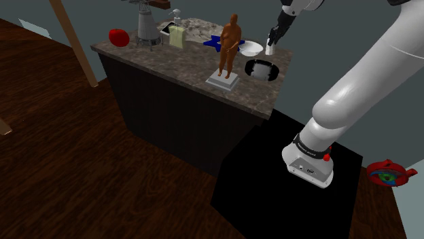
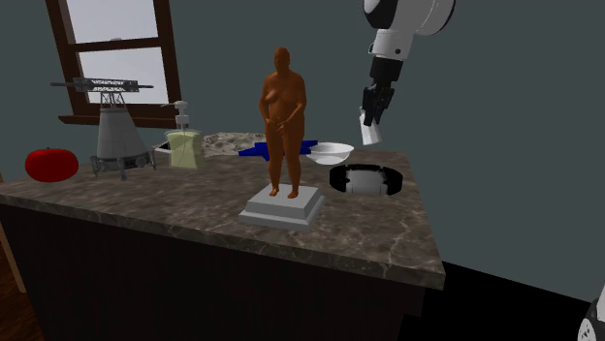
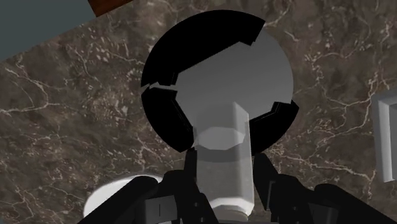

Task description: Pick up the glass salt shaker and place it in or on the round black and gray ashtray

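The tool [image 2: 374, 114] hangs in the air straight above the ashtray [image 2: 336, 180], clenched on the salt shaker [image 2: 369, 131], which it grips by the upper end so the pale, see-through body points down. Looking along the fingers [image 3: 270, 181], the shaker [image 3: 222, 159] sits squeezed between them and lines up over the ashtray's [image 3: 162, 108] grey middle, inside its notched black rim. The shaker is well clear of the ashtray and touches neither it nor the desk [image 2: 145, 203]. The ashtray rests on the dark marbled desk near its end. Just beside the ashtray, on the window side, stands a white bowl [image 2: 332, 152]. Near the ashtray, toward the front edge, a brown statue [image 2: 282, 116] of a standing figure rises upright from a grey block base. Well apart from the ashtray, along the far stretch of the desk, are a soap bottle [image 2: 183, 145] with a pump, a grey cone-shaped gadget [image 2: 114, 136] on legs and a round red thing [image 2: 51, 164].
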